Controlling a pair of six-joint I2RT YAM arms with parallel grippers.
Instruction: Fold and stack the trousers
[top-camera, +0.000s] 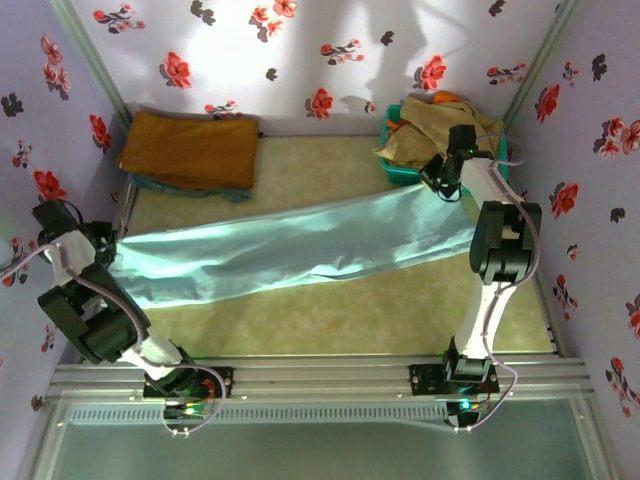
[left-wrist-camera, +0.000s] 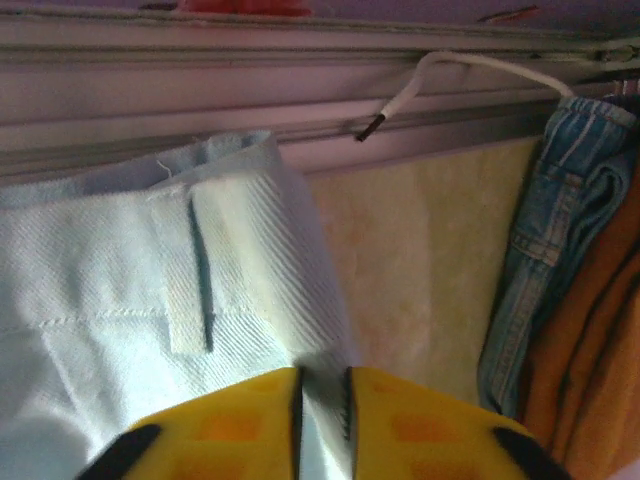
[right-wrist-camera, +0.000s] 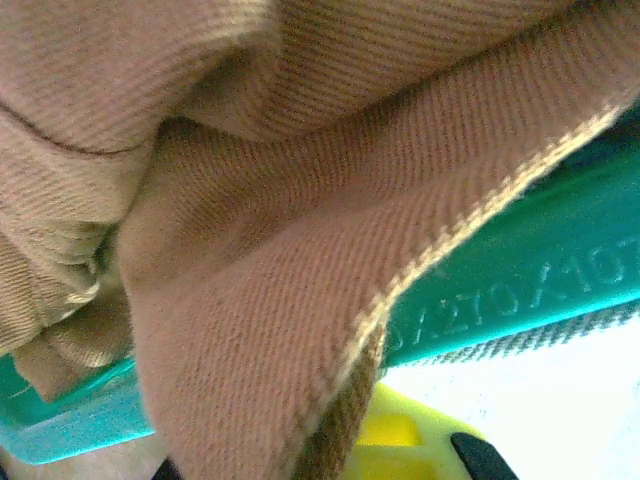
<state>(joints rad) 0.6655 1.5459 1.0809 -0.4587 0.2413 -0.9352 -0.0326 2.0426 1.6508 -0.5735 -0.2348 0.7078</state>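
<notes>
- Trousers (top-camera: 290, 250) lie stretched across the desk (top-camera: 330, 310) left to right. The waist is at the left edge and the legs run to the far right, w/ long creases along the length.
- Left claw (top-camera: 103, 252) is at the waist end, right on the left edge of the desk.
- Left wrist view: yellow pads (left-wrist-camera: 250, 425) of that claw (left-wrist-camera: 322, 382) sit a narrow gap apart, w/ pale waistband cloth (left-wrist-camera: 100, 280) running btwn them. Can't tell if it's actually pinching or just straddling the cloth.
- Belt loop (left-wrist-camera: 188, 280) lies flat on the waistband, just ahead of the pads.
- Right claw (top-camera: 443, 185) is at the far right, just beside the basket (top-camera: 397, 172), pressed together. The leg end runs up to it, but I can't tell if cloth is in the pinch.
- Right wrist view: a yellow finger (right-wrist-camera: 395, 445) low in frame, and beige clothes (right-wrist-camera: 250, 250) hanging over the teal basket wall (right-wrist-camera: 520, 280), close to the lens.
- Beige clothes (top-camera: 440, 125) are heaped in the basket, spilling over the rim.
- Mustard cloth (top-camera: 190, 148) is folded at the far left, on top of jeans (top-camera: 200, 188) and apart from the trousers.
- Left wrist view has the same pile at the right edge: jeans (left-wrist-camera: 540, 250) beside the mustard cloth (left-wrist-camera: 590, 330), w/ bare desk (left-wrist-camera: 420, 260) btwn the pile and the waistband.
- A white cord (left-wrist-camera: 480, 68) hangs along the rail past the waistband.
</notes>
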